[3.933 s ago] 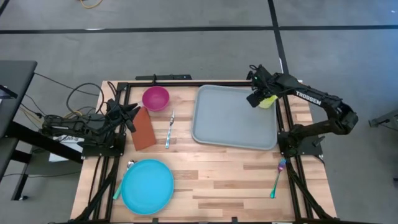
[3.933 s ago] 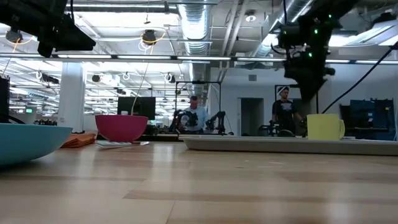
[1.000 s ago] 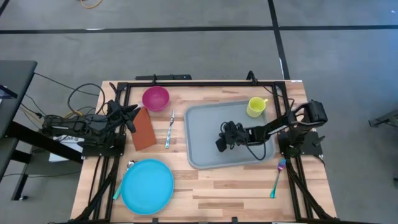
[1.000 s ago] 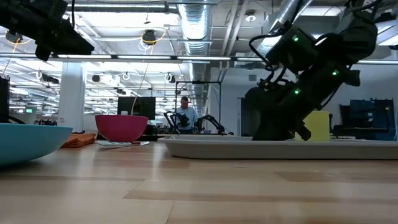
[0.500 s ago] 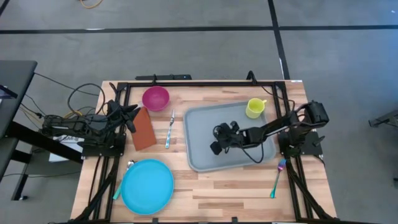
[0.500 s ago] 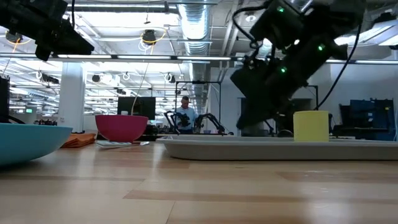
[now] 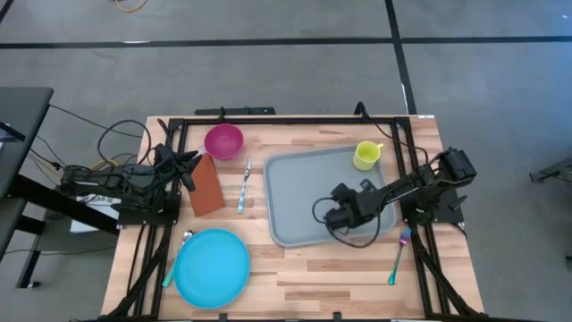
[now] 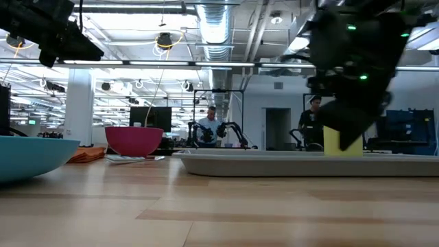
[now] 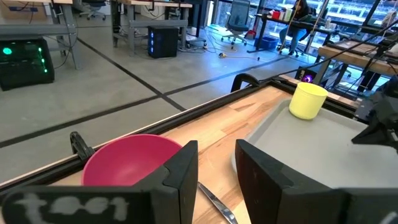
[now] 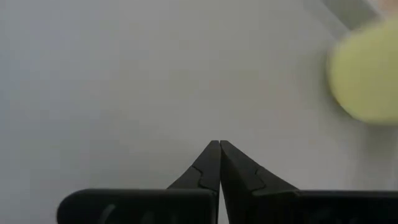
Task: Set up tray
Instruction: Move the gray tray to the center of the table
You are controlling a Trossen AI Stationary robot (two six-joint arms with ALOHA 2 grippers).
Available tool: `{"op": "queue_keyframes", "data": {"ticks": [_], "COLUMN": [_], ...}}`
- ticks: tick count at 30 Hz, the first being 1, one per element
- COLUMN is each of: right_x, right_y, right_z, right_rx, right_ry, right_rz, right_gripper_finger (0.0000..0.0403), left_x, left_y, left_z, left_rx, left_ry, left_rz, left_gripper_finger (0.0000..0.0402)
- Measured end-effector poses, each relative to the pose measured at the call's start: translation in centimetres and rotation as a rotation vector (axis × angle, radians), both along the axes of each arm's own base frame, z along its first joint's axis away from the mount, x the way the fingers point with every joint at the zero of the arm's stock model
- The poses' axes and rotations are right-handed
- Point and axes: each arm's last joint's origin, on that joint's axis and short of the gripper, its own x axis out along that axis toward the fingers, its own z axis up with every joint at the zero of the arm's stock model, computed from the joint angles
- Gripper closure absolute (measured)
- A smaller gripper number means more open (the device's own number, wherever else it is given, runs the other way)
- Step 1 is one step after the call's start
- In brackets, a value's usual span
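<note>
— Right hand [image 7: 332, 217]: what is it doing?
— Its fingers [image 10: 219, 163] are pressed together, holding nothing, low over the tray [image 7: 299, 192], near the tray's middle.
— And the tray?
— It lies flat on the table [image 7: 295, 268], its long axis running from the knife [image 7: 242, 188] side toward the right arm's base, slightly skewed to the table's edge. A yellow cup [image 7: 366, 154] stands in its far corner on that arm's side.
— Left hand [image 7: 189, 165]?
— Parked beside the pink bowl [image 7: 223, 140], well apart from the tray, fingers [image 9: 181, 174] spread, gripping nothing.
</note>
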Motion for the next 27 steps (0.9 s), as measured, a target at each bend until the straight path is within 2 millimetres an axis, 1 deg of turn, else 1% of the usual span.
{"op": "queue_keyframes", "data": {"ticks": [4, 11, 20, 27], "right_x": [-1.6, -2.7, -2.4, -1.8], "right_y": [0.6, 0.4, 0.8, 1.9], "right_z": [-0.6, -2.8, -2.9, -2.6], "right_rx": [-0.032, 0.019, 0.079, 0.137], "right_ry": [0.025, -0.046, -0.084, -0.138], "right_rz": [-0.065, -0.111, -0.106, -0.105], "right_gripper_finger": [0.0403, 0.0403, 0.0403, 0.0403], "left_x": [0.0, 0.0, 0.0, 0.0], "left_y": [0.0, 0.0, 0.0, 0.0], "left_z": [0.0, 0.0, 0.0, 0.0], "left_rx": [0.0, 0.0, 0.0, 0.0], "left_ry": [0.0, 0.0, -0.001, -0.001], "left_rz": [0.0, -0.001, 0.001, 0.001], "left_gripper_finger": [0.0306, 0.0306, 0.0306, 0.0306]}}
